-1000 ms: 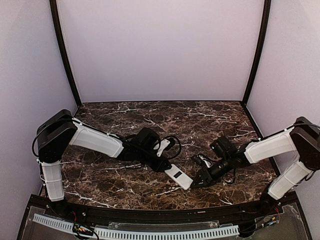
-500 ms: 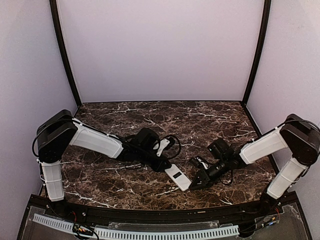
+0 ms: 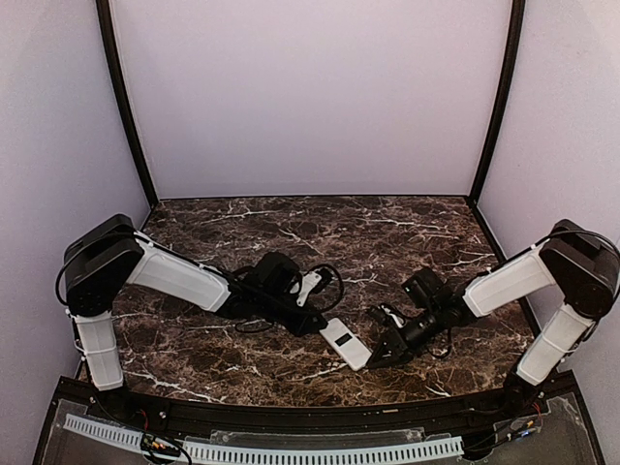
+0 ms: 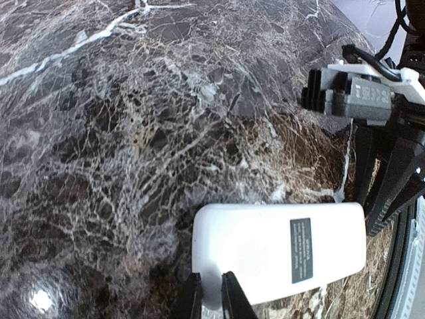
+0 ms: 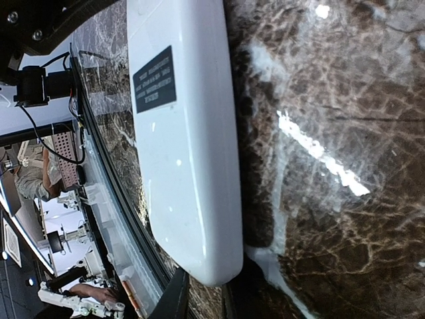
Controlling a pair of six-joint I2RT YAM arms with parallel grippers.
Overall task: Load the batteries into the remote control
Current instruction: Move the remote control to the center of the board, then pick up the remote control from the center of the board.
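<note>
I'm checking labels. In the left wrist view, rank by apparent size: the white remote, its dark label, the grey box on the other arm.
1. Flat white plastic remote control
2. Grey box at upper right (farther off, so true size unsure)
3. Small dark rectangular label

Lab booth; lilac walls; marble tabletop.

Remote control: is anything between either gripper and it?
Nothing visible. The flat white plastic remote lies back-up on the dark marble table; the left gripper is at one end, and the right gripper sits at the other.
</note>
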